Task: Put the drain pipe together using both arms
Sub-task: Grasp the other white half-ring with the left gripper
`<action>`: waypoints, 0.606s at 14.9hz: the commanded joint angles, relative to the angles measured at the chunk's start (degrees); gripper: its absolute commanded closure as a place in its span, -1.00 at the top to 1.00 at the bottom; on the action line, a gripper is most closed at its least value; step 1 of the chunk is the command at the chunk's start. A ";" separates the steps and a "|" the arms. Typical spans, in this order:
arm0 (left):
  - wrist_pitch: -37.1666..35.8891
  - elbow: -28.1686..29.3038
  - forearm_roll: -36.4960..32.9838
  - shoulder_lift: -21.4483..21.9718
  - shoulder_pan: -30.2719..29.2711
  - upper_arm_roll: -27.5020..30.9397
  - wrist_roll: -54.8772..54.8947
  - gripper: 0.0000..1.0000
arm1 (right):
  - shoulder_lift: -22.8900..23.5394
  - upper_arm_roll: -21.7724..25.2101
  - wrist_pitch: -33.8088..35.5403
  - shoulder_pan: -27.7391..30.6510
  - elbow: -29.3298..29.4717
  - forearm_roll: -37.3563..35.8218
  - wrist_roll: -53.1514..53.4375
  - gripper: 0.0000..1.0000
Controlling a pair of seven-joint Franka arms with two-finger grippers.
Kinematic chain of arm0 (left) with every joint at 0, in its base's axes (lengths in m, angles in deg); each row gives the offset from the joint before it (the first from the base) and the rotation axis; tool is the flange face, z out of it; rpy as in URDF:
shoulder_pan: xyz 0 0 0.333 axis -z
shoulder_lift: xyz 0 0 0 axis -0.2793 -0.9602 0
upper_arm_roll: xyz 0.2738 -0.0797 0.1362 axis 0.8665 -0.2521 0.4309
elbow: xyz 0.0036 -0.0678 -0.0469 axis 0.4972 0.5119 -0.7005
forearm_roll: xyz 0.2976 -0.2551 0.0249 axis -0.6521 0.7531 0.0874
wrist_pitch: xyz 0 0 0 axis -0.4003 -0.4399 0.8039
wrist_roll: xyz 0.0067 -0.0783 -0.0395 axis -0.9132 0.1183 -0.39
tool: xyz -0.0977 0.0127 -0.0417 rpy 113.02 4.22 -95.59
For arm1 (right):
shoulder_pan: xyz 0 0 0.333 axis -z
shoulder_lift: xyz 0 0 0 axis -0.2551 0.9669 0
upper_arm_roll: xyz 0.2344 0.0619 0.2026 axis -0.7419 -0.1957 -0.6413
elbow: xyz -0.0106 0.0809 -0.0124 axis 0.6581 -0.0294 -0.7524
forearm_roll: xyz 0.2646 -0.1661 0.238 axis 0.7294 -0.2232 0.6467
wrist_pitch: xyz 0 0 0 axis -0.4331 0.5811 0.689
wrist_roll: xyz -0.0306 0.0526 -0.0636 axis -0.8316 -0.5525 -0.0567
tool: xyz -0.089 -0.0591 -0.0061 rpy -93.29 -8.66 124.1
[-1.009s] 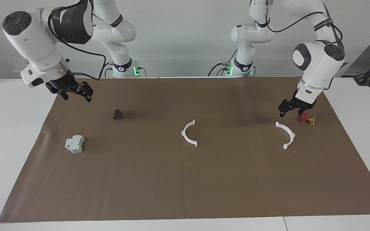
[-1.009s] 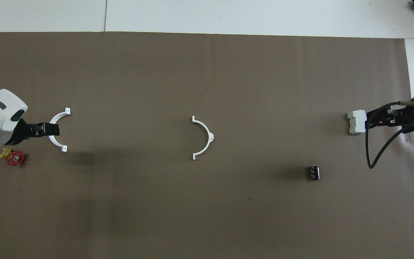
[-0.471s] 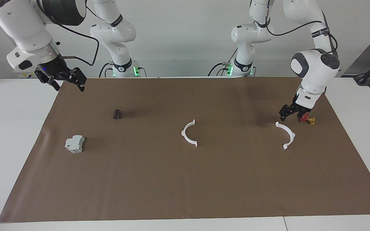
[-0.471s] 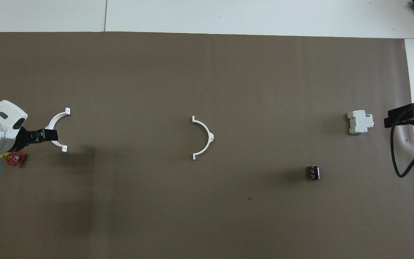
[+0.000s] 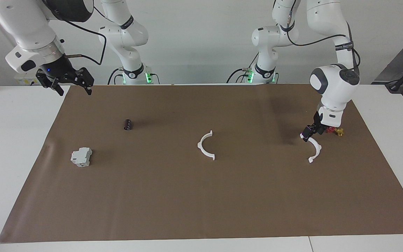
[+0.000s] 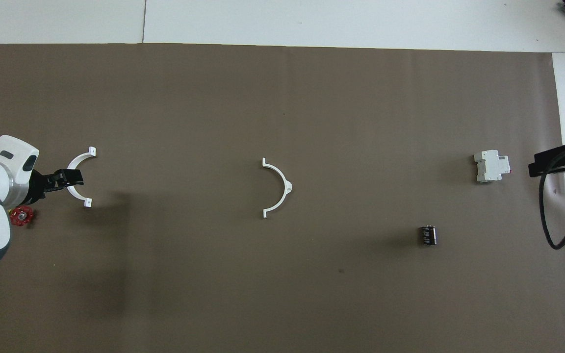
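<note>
Lower than a second ago, the left gripper (image 5: pixel 308 134) now sits down at the end arc (image 5: pixel 315 150), its fingers spread above the arc, near its middle; nothing is pinched yet. Over the same second the right gripper (image 5: pixel 69 81) has lifted almost straight up; it hangs with jaws spread over the edge of the brown mat (image 5: pixel 201 196), holding nothing, and waits.

Taking the middle arc (image 5: pixel 205 145) as landmark: it lies flat near the mat's centre. The end arc lies well apart from it toward the left arm's end, with the red-and-yellow valve piece (image 5: pixel 334 131) just beside that arc. Toward the right arm's end lie a small dark cylinder (image 5: pixel 127 124), nearer the robots than the middle arc, and a grey-white block (image 5: pixel 81 156), about level with it.

Both arcs look thin, light and fairly stiff, though probably springy enough to flex under a hard squeeze. Lying flat, they offer little height, so the fingers likely need to close across the band's width, near mid-curve and clear of the end tabs that must mate. Smooth plastic may slide on the mat.
</note>
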State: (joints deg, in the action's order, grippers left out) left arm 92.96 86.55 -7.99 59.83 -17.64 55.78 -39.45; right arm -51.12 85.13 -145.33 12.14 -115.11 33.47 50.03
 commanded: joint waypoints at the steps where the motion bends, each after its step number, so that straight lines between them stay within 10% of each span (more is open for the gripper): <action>1: 1.49 0.41 0.11 -0.53 -2.18 0.07 -1.50 1.00 | 0.04 -0.74 0.87 0.26 0.47 -1.77 -1.50 1.00; 9: 5.54 1.20 0.11 -3.70 -1.83 0.07 -12.39 1.00 | 0.04 -0.65 1.13 -0.35 0.56 -0.98 -0.71 1.00</action>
State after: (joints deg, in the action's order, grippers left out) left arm 96.47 86.95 -7.99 56.19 -20.17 55.61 -47.87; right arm -51.12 84.54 -145.31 11.85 -115.10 32.99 49.98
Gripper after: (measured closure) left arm 0.000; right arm 0.000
